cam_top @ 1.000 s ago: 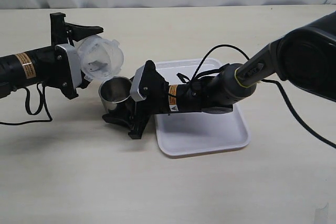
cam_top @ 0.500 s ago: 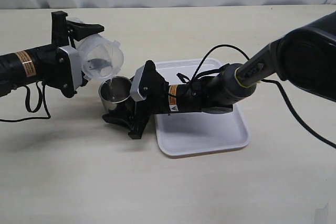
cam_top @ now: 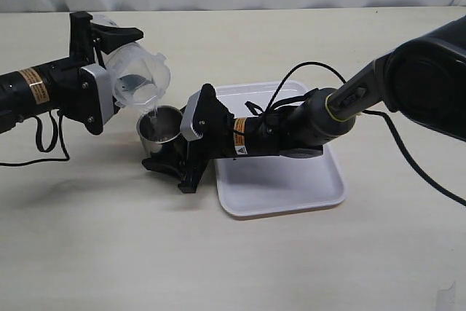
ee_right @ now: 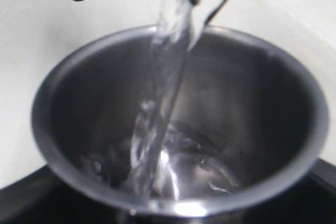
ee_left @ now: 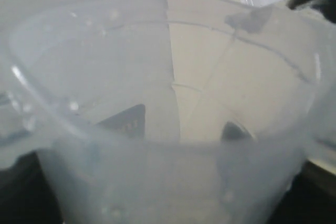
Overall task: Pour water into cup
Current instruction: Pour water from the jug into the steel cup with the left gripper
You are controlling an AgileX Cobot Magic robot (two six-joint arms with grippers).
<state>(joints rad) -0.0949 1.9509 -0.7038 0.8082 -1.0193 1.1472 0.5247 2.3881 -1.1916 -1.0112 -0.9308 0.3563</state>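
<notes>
My left gripper (cam_top: 116, 60) is shut on the tall translucent beaker (cam_top: 138, 74) and holds it tilted, spout down, over the cup (cam_top: 160, 127). The short shiny steel cup stands on the table just left of the tray, and my right gripper (cam_top: 166, 149) is shut on it. A thin stream of water (cam_top: 154, 113) falls from the spout into the cup. In the right wrist view the stream (ee_right: 163, 77) lands in a glinting pool (ee_right: 184, 169) on the cup's bottom, inside its wall (ee_right: 262, 103). The beaker (ee_left: 157, 171) fills the left wrist view.
A white tray (cam_top: 291, 187) lies on the table under my right arm. Black cables (cam_top: 306, 78) loop over the tray's far side, and another cable (cam_top: 44, 143) hangs below the left arm. The table is pale beige.
The left gripper has tipped the beaker further towards the cup, and water now runs from its spout into the cup. The right gripper and cup have stayed still.
</notes>
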